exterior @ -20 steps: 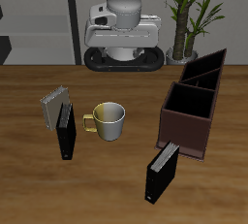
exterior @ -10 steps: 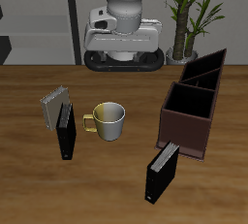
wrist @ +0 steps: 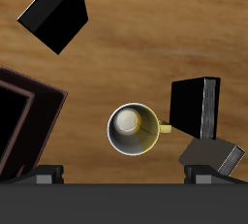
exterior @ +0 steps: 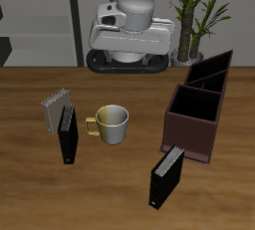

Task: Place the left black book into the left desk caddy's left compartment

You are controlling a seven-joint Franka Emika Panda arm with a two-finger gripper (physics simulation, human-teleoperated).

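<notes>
The left black book stands upright near the table's front edge, just in front of the left desk caddy. The caddy is a dark reddish-brown open-topped box with three black sections. In the wrist view the book and a corner of the caddy both show. My gripper hangs high at the table's back, behind the mug, far from the book. Its fingers stand wide apart and hold nothing. My arm is at the table's back.
A white mug with a yellow handle stands mid-table. Beside it stand a second black book and a grey striped book. A potted plant stands behind the caddy.
My arm has shifted slightly at the table's back. The books, the mug and the caddy have not moved.
</notes>
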